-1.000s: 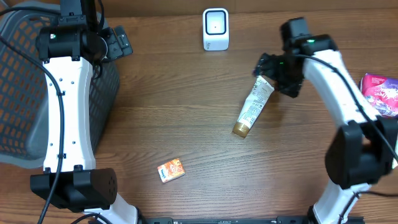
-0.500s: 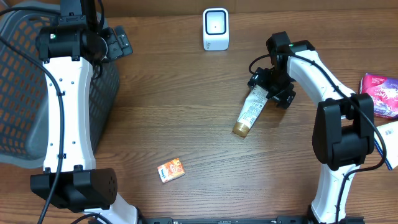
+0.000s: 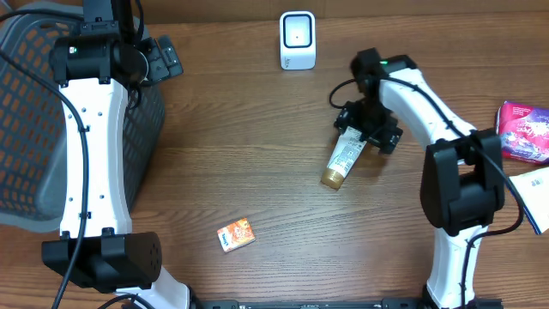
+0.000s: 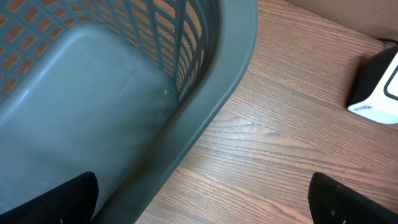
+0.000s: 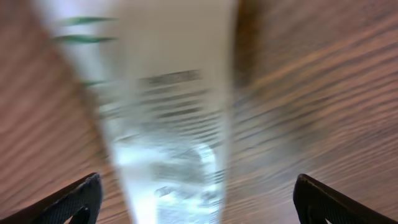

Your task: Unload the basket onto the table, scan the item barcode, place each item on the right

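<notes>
Tube (image 3: 344,158) lies flat on the bench (image 3: 257,154), directly beneath the right fingers (image 5: 73,202). Its long axis slants from the crimped end under them down to the gold cap, nearer the robot and to their left. In the blurred right wrist view it runs lengthwise through the gap between those fingers, which are spread wide and seem to touch it nowhere. Far to their left, the left fingers (image 4: 65,202) are likewise spread and empty, over the rim of the grey basket (image 4: 217,93), so the right arm is plainly nearer the tube. An orange box (image 3: 236,234) lies well apart, past the cap end. The scanner (image 3: 298,39) stands beyond and left of the right fingers, with bare bench between. A purple packet (image 3: 523,129) lies off to their right.
</notes>
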Controlling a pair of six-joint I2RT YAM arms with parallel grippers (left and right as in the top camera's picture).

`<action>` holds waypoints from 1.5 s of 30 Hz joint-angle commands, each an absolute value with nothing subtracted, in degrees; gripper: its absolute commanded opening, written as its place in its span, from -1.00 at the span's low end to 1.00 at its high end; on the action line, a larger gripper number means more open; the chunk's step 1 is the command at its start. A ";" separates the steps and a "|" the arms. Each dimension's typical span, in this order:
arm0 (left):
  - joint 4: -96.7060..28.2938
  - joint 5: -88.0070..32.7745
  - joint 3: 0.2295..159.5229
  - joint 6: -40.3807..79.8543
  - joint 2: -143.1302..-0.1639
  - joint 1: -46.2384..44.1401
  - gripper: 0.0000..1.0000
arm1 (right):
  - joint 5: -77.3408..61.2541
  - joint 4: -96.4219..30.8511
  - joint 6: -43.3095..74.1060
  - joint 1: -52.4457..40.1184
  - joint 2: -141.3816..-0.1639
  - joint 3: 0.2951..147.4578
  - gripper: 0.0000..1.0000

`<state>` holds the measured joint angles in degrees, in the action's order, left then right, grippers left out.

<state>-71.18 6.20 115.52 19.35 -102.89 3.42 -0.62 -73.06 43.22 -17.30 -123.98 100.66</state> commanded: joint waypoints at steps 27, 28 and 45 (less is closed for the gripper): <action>-71.35 5.93 115.55 19.29 -103.55 3.36 0.99 | 13.89 -86.13 50.61 -23.14 -133.69 108.88 0.06; -71.37 5.93 115.55 19.31 -103.55 3.36 0.99 | 13.89 -86.26 50.59 -23.14 -133.69 108.88 0.00; -71.35 5.96 115.55 19.31 -103.55 3.36 0.99 | -13.45 -73.45 33.82 -23.09 -133.64 109.43 -0.92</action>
<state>-71.18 6.20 115.52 19.35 -102.89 3.42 -0.86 -75.64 39.42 -22.48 -131.94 108.90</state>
